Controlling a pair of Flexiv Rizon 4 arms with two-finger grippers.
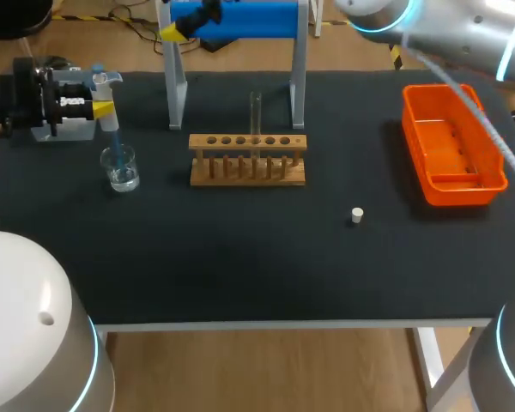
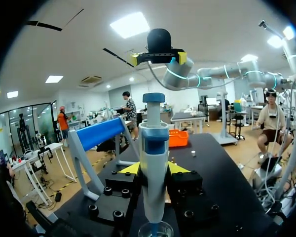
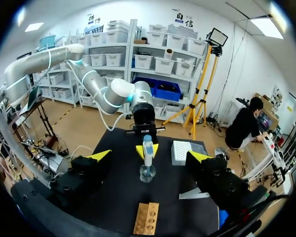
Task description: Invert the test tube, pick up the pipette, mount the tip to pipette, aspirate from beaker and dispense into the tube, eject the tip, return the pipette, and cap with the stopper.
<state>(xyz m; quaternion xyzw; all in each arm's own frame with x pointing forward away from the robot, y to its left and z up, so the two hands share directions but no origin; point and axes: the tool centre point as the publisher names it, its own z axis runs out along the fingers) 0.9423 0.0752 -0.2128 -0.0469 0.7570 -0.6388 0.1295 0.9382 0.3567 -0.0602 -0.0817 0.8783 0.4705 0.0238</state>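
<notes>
Left gripper (image 1: 101, 94): fingers (image 2: 130, 169) clamped on the pipette (image 1: 110, 120), tip down inside the beaker (image 1: 120, 168), which stands at 9 o'clock of the wooden rack (image 1: 247, 160). The test tube (image 1: 256, 116) stands upright in the rack. The stopper (image 1: 357, 215) lies on the tabletop (image 1: 240, 257) at 4 o'clock of the rack. Right gripper (image 3: 149, 156): fingers spread wide, holding nothing, raised over the tabletop's far side.

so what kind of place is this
Probably a robotics lab bench staged for chemistry work: a wooden rack holding a glass test tube, a beaker, and a pipette gripped in the left end effector, all over a black table.
</notes>
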